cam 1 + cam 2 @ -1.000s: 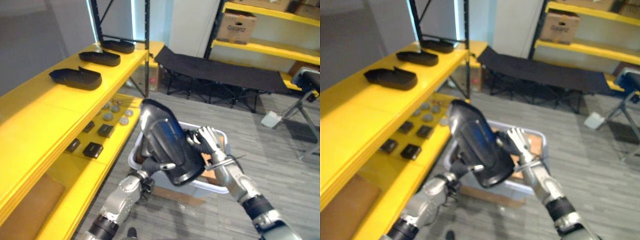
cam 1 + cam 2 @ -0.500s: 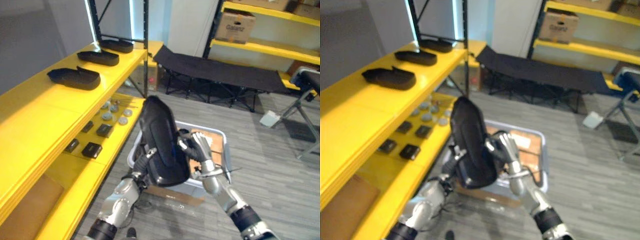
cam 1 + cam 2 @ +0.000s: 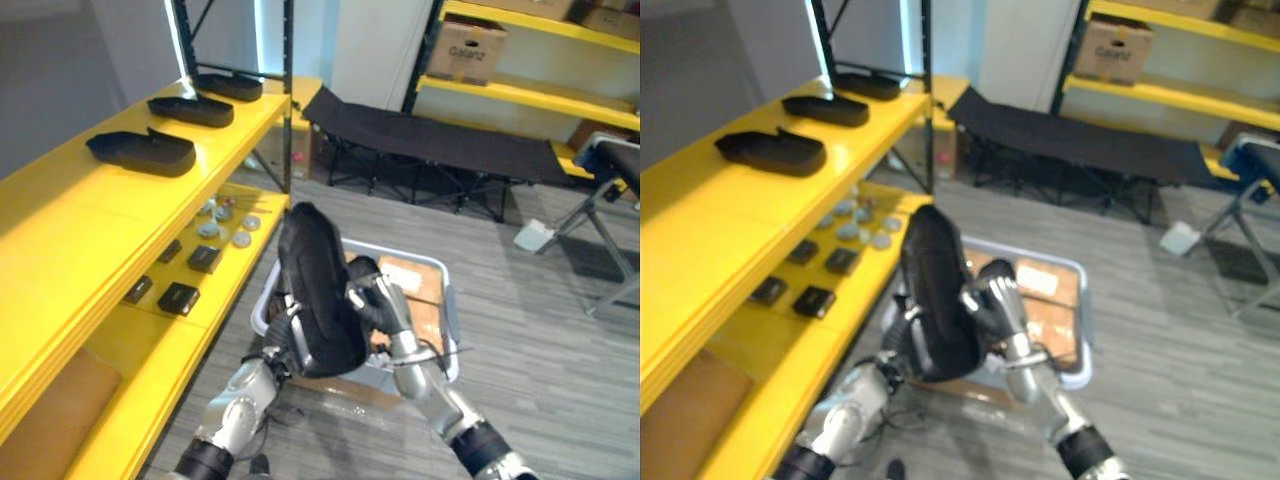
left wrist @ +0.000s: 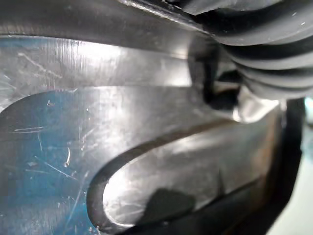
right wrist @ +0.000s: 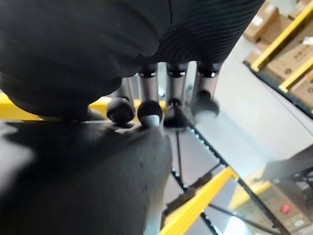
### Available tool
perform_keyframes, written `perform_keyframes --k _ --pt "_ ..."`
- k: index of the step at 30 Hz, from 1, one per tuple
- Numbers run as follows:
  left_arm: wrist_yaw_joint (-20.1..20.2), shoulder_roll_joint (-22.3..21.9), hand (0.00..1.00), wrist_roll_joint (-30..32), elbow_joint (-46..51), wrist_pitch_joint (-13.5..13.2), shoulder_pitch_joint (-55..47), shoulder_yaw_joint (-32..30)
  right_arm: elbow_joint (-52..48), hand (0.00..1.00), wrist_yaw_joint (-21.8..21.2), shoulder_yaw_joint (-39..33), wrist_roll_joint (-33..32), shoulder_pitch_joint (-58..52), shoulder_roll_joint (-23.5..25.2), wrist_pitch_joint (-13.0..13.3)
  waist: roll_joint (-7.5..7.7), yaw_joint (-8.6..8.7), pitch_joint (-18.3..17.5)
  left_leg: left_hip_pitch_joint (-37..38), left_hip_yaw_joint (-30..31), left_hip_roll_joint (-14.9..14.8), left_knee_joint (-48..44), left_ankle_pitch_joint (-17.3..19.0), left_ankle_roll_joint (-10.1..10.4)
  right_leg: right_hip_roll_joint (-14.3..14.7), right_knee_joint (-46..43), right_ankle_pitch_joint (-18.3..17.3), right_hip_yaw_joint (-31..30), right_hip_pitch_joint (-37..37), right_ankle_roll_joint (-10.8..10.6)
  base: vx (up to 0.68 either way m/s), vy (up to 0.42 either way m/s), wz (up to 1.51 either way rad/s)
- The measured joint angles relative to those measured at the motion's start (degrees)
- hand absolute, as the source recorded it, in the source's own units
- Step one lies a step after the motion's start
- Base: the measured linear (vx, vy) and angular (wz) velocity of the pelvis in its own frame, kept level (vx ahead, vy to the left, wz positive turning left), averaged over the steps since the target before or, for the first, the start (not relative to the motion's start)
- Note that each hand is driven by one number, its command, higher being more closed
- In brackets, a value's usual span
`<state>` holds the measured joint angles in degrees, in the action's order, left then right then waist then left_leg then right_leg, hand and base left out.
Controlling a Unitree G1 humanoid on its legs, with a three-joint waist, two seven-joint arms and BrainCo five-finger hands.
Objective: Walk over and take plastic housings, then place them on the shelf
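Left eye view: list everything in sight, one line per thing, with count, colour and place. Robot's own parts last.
held housing: one, black, upright between both hands above the bin
shelved housings: three, black, in a row along the shelf's top level
shelf: one, yellow, on the robot's left
blocks: several, black, on the shelf's lower level
discs: several, grey, lower level, beyond the blocks
bin: one, pale grey, on the floor below the held housing, brown contents
cot: one, black, on the floor beyond the bin
cardboard boxes: several, brown, on the far yellow rack
left hand: at the held housing's left edge
right hand: fingers against the held housing's side
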<state>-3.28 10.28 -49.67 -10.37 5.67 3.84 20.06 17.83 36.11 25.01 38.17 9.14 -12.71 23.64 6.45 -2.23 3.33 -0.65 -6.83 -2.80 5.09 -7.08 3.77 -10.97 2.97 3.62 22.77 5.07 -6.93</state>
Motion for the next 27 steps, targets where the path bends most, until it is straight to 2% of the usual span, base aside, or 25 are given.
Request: perform_keyframes --k 2,4,7,8,9,11,13,14,16,17,19,22,23,25,27 --pt "-0.42 -0.04 1.00 0.32 0.30 -2.26 0.00 0.36 -0.35 0.00 1.04 0.15 -1.78 -0.20 0.33 -0.34 0.00 -0.03 0.00 -0.12 0.00 0.00 -0.01 0.00 0.00 0.00 0.02 0.06 0.01 0.00 -0.07 0.00 0.000 0.00" --pt "-1.08 -0.41 1.00 1.68 2.50 -2.83 -0.50 -0.85 -2.11 0.00 1.54 -0.60 -3.02 -1.10 1.14 -0.92 -0.01 0.03 0.00 -0.14 -0.12 0.10 -0.03 -0.03 -0.02 0.05 -0.15 0.11 0.39 -0.06 -0.06 0.00 0.000 0.00" --pt "-4.87 -3.61 1.00 12.22 12.05 -5.14 -3.77 -5.05 -8.38 0.00 0.78 -2.48 -6.26 -3.71 2.41 -0.68 -0.07 -0.01 0.04 0.10 -0.10 0.35 -0.05 -0.01 -0.03 0.11 -0.48 0.03 0.59 -0.03 0.05 0.00 0.000 0.00" --pt "-6.12 -4.92 1.00 16.47 15.25 -6.95 -4.72 -7.51 -10.49 0.00 -0.37 -3.74 -8.08 -4.63 2.70 0.06 -0.12 -0.05 0.08 0.28 -0.14 0.44 -0.04 0.07 -0.08 0.07 -0.59 -0.09 0.58 0.06 0.22 0.00 0.000 0.00" --pt "-6.65 -5.94 1.00 17.61 16.97 -8.21 -5.16 -9.41 -11.25 0.00 -0.47 -5.08 -8.81 -5.18 3.00 0.09 -0.13 -0.04 0.09 0.38 -0.16 0.48 -0.04 0.11 -0.09 0.06 -0.67 -0.18 0.56 0.10 0.34 0.00 0.000 0.00" --pt "-10.61 -8.90 1.00 23.22 23.18 -14.04 -5.72 -17.84 -13.57 0.00 -0.48 -12.75 -14.28 -7.44 3.60 -0.93 -0.47 -0.04 0.28 0.67 -0.31 0.52 -0.01 0.28 -0.13 0.05 -1.08 -0.46 0.44 0.12 0.63 0.00 0.000 0.00" --pt "-13.65 -8.96 1.00 27.38 25.56 -17.41 -6.14 -22.65 -15.81 0.00 -0.36 -17.86 -18.29 -8.62 3.60 -2.02 -0.97 0.07 0.31 0.68 -0.38 0.48 0.00 0.54 0.05 0.06 -1.22 -0.63 0.34 0.00 0.74 -0.02 0.004 -0.02" --pt "-16.64 -8.90 1.00 31.20 27.14 -19.62 -7.20 -26.33 -17.99 0.00 -0.47 -22.21 -21.89 -9.81 3.60 -2.64 -1.44 0.16 0.22 0.82 -0.62 0.47 0.01 0.60 0.05 0.05 -1.18 -0.65 0.14 -0.01 0.76 -0.03 0.007 -0.06" --pt "-19.09 -8.85 1.00 34.10 28.51 -20.87 -8.91 -28.10 -20.03 0.00 -0.92 -24.94 -24.85 -11.14 3.63 -2.77 -1.86 0.15 0.02 0.88 -0.90 0.45 0.02 0.63 0.03 0.03 -0.90 -0.65 -0.07 -0.07 0.77 -0.01 0.005 -0.10" --pt "-21.40 -9.25 1.00 37.24 29.36 -21.61 -10.62 -28.88 -21.77 0.00 -2.26 -26.29 -27.48 -12.02 3.71 -2.82 -2.20 0.16 -0.08 1.15 -1.50 0.41 0.02 0.84 0.20 0.04 -0.51 -0.65 -0.61 -0.11 0.78 0.00 0.006 -0.18" --pt "-23.43 -10.15 1.00 40.57 29.66 -22.10 -11.59 -28.86 -23.25 0.00 -4.14 -26.60 -29.00 -13.27 4.30 -2.68 -2.47 0.29 -0.14 1.46 -1.99 0.34 0.02 0.94 0.21 0.05 -0.38 -0.65 -0.88 -0.06 0.77 0.00 0.005 -0.15" --pt "-26.13 -10.98 1.00 48.68 30.25 -23.57 -12.24 -28.87 -23.89 0.00 -8.63 -27.18 -36.11 -15.92 6.85 -1.89 -2.62 1.67 -0.20 1.47 -2.25 0.27 0.02 1.06 0.31 0.07 -0.29 -0.77 -1.04 -0.18 0.60 0.00 0.002 -0.08" --pt "-26.82 -10.97 1.00 50.85 31.08 -24.13 -12.90 -28.82 -23.84 0.00 -11.26 -27.71 -41.79 -17.28 8.07 -1.64 -2.75 1.87 -0.29 1.44 -2.84 0.20 0.02 1.20 0.29 0.04 -0.28 -0.77 -1.33 -0.57 0.60 0.01 0.008 -0.25" --pt "-27.62 -10.97 1.00 52.25 32.45 -24.87 -13.98 -28.92 -23.13 0.00 -13.75 -29.26 -45.65 -19.48 9.70 -1.56 -3.07 2.07 -0.37 1.29 -3.43 0.13 0.02 1.46 0.33 0.01 -0.18 -0.73 -1.71 -1.02 0.65 0.02 0.009 -0.19" --pt "-28.16 -11.02 1.00 52.34 32.76 -25.59 -15.45 -29.28 -19.85 0.00 -17.13 -30.75 -48.82 -21.79 10.51 -1.56 -3.41 3.09 -0.58 1.29 -3.46 0.10 0.01 1.65 0.26 0.04 -0.03 -0.63 -1.77 -1.07 0.79 0.04 0.002 -0.04"
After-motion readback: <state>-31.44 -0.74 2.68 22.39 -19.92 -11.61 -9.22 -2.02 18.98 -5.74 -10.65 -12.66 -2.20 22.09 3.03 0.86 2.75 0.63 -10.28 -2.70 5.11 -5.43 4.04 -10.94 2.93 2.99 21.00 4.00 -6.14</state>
